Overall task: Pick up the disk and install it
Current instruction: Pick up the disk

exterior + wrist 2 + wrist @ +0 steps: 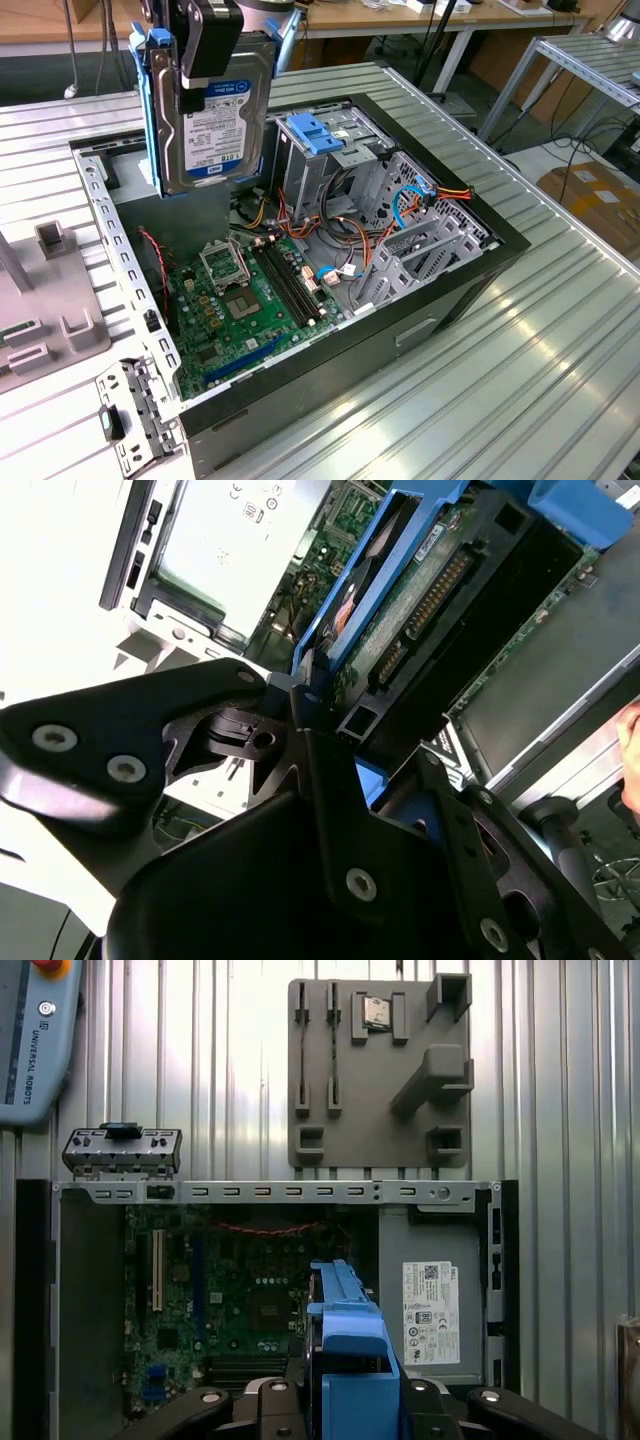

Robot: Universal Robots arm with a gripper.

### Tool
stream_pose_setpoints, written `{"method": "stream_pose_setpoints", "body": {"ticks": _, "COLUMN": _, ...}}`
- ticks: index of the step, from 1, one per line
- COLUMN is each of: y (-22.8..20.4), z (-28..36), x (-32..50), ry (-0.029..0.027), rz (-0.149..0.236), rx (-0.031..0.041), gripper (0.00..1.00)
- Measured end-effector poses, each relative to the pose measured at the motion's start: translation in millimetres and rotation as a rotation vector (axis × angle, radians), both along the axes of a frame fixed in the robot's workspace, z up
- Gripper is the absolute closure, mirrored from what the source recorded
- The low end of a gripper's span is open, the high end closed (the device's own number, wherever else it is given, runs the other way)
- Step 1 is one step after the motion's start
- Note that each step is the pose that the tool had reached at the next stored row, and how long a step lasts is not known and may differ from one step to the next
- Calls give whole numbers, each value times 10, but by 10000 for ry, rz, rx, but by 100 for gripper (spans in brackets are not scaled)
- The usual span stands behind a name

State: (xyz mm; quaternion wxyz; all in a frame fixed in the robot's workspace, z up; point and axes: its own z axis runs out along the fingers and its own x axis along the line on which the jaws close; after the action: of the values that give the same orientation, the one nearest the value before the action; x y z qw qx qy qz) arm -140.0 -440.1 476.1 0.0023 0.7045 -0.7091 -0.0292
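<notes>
The disk hangs upright above the open computer case, near the case's far corner on the exterior view's left. It is a dark metal drive with a white and blue label, edged by a blue carrier frame. My gripper is shut on its upper part. In the second wrist view the disk's green circuit side and connector run away from the black fingers. Below the held disk lie the motherboard and the grey power-supply box.
A metal drive cage with a light-blue bracket stands at the case's far side, with cable bundles beside it. A grey fixture plate and a loose front-panel piece lie on the ribbed metal table. A teach pendant rests nearby.
</notes>
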Motion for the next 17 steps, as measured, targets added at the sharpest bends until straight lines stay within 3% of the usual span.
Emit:
{"method": "stream_pose_setpoints", "body": {"ticks": 4, "y": -21, "z": 0, "x": 27, "ry": 1, "rz": 1, "rx": -1, "gripper": 63}}
{"method": "stream_pose_setpoints", "body": {"ticks": 8, "y": -88, "z": -1, "x": 49, "ry": 1, "rz": 0, "rx": 0, "gripper": 63}}
{"method": "stream_pose_setpoints", "body": {"ticks": 17, "y": -143, "z": -1, "x": 68, "ry": 2, "rz": 0, "rx": -1, "gripper": 63}}
